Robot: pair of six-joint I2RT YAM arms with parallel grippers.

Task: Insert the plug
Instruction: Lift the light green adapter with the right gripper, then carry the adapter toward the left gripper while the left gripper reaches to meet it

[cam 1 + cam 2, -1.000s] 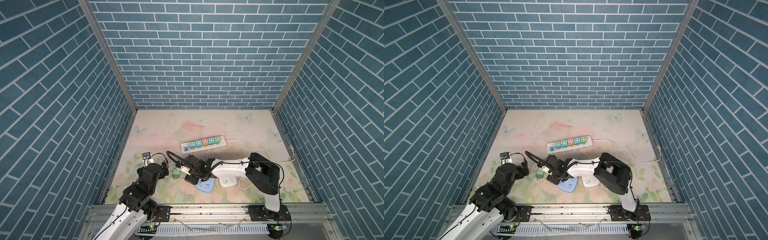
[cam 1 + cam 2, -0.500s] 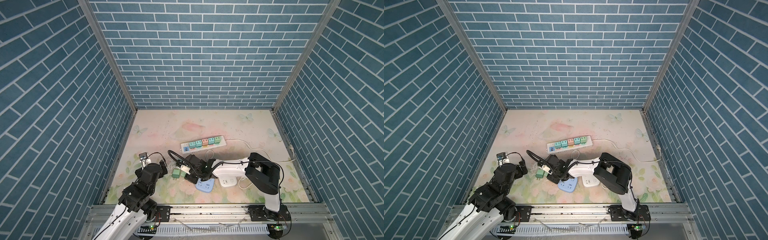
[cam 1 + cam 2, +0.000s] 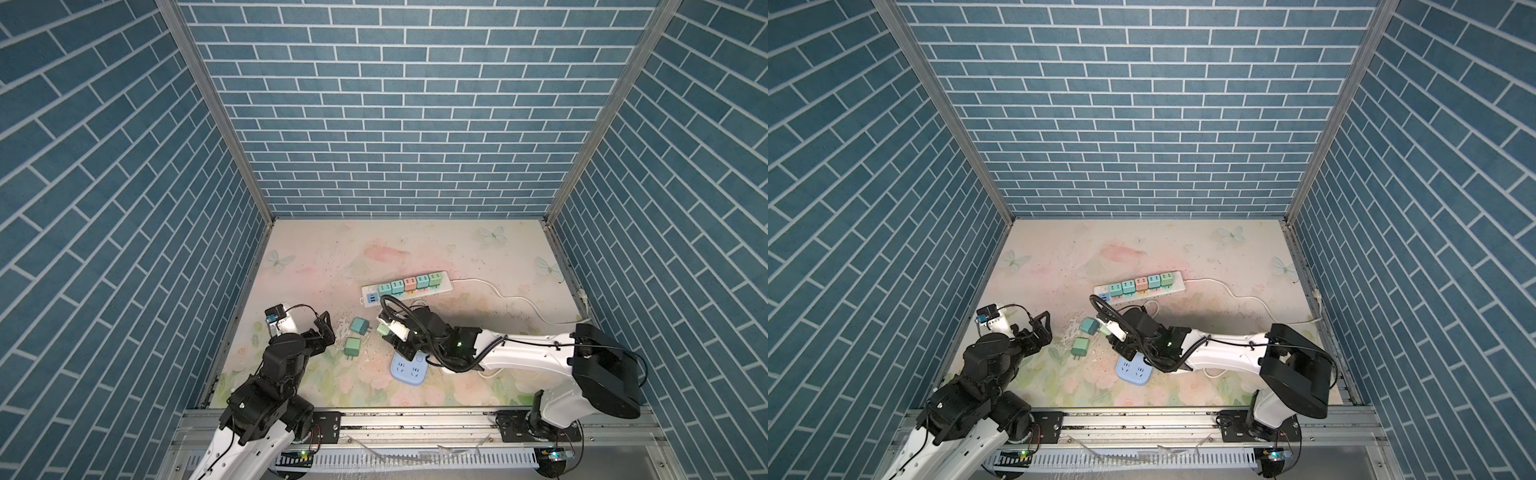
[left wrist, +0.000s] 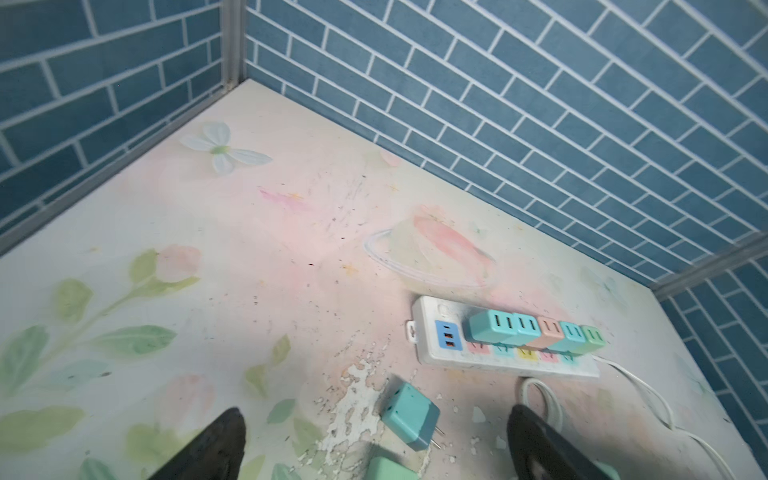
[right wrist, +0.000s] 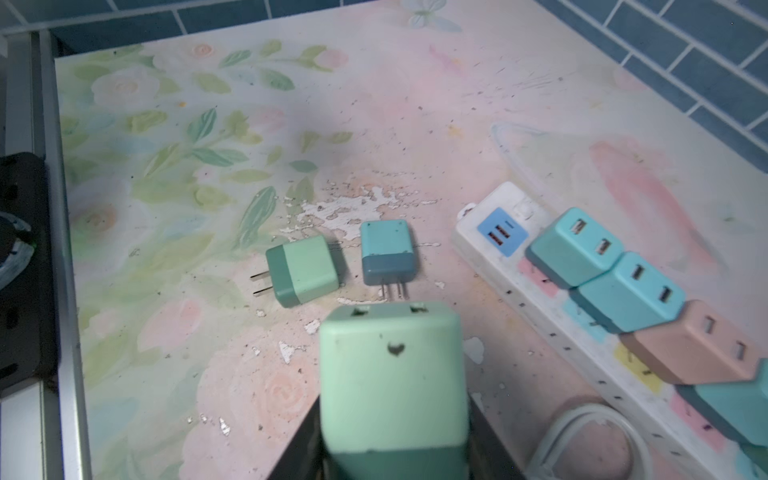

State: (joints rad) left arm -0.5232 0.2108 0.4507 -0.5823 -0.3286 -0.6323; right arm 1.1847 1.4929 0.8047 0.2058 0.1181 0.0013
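My right gripper [image 5: 395, 419] is shut on a mint-green plug [image 5: 392, 374], whose black fingers flank its sides. Its two-slot face is visible to the wrist camera and its prongs are hidden. In both top views the held plug [image 3: 383, 329] [image 3: 1104, 328] hangs just in front of the white power strip [image 3: 444, 286] [image 5: 478, 237], which carries several coloured plugs. A blue socket block [image 3: 409, 368] [image 3: 1133, 370] lies under the right arm. My left gripper [image 3: 324, 328] [image 4: 374, 449] stands open and empty at the left.
Two loose plugs lie between the grippers: a teal one [image 3: 358, 325] [image 5: 386, 249] [image 4: 409, 415] and a green one [image 3: 353, 346] [image 5: 305, 270]. A white cable [image 3: 519, 297] runs from the strip to the right wall. Blue brick walls enclose the floral mat.
The right jaws have narrowed onto the mint-green plug. The left wrist has risen slightly and turned, with its jaws still wide.
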